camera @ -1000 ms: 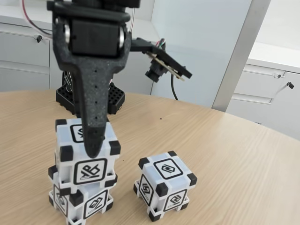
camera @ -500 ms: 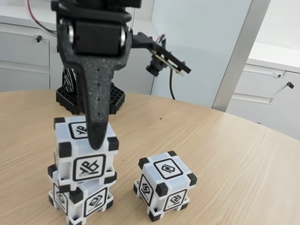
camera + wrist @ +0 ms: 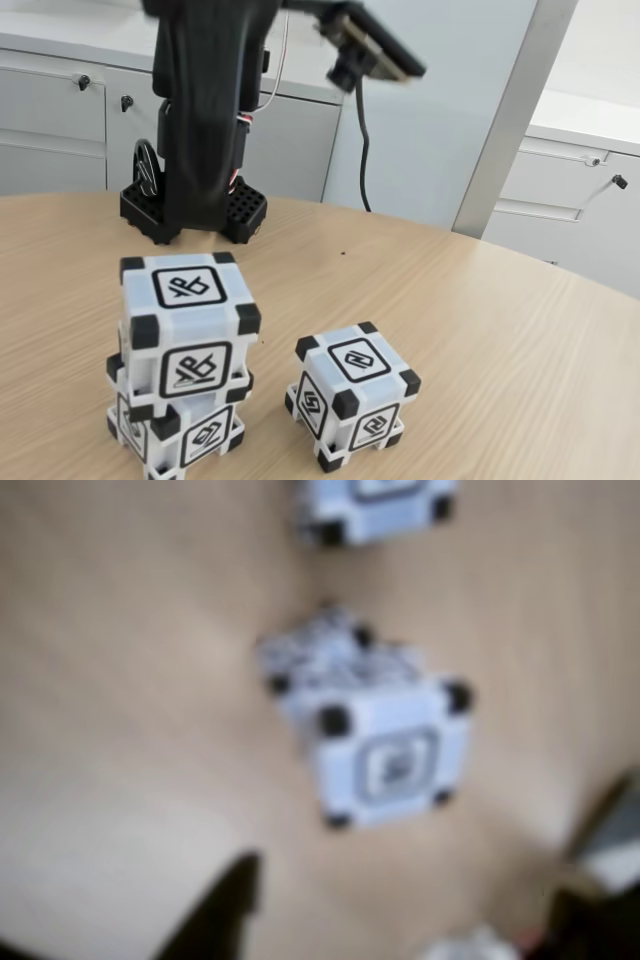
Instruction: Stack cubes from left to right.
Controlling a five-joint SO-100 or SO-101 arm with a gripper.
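— Two cubes stacked at lower left of the fixed view: upper cube (image 3: 187, 322) sitting slightly askew on lower cube (image 3: 180, 430). Third cube (image 3: 352, 393) alone at lower centre, just beside the stack, on the table (image 3: 500, 340).

— And the tool (image 3: 400, 920)?

— Raised clear, holding nothing. Two dark fingertips at the bottom edge of the blurred wrist view, seemingly apart.

— Risks?

— Likely next: fetching the third cube. Skewed upper cube could tip under a third, or get knocked during an approach so near the stack.

2 white cubes (image 3: 185, 365) stacked, slightly askew; a 3rd cube (image 3: 352, 393) beside them.
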